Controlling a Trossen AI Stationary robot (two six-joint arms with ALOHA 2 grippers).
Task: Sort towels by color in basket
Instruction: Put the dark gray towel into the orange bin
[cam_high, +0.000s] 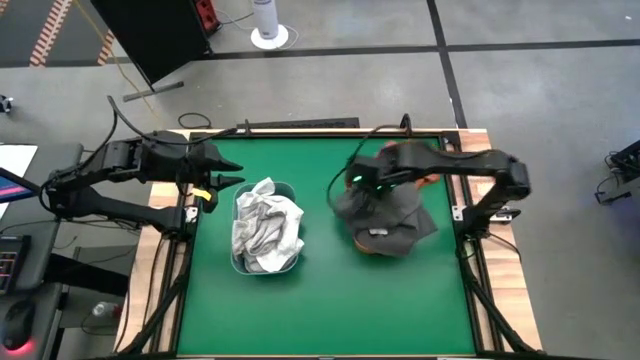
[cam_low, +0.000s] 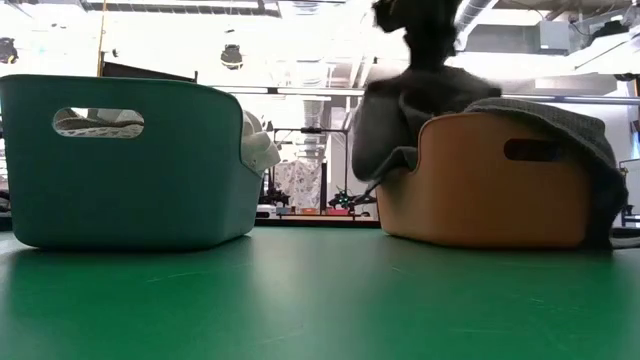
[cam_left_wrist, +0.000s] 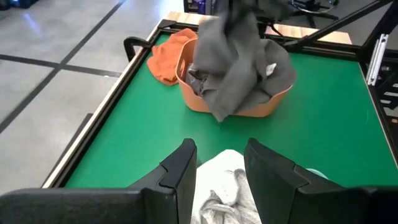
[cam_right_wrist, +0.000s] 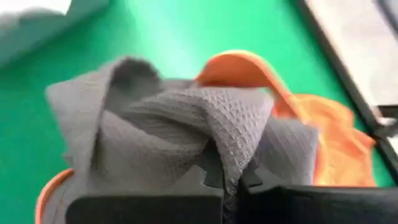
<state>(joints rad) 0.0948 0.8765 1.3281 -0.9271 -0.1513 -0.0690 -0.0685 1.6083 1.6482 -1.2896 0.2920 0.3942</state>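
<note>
Right gripper (cam_right_wrist: 231, 177) pinches grey towel (cam_right_wrist: 186, 124) over orange basket's (cam_low: 480, 190) rim.

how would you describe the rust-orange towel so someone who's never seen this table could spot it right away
On the green table, find the orange basket on the right-hand side, draped with dark grey towels. The rust-orange towel lies on the tabletop at the basket's far side, near the table's back edge. It is the only brightly coloured cloth and the only one outside a basket.

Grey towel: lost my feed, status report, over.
Right gripper shut on grey towel, lifted over orange basket. Left gripper open above white towels. Orange towel on table.
</note>
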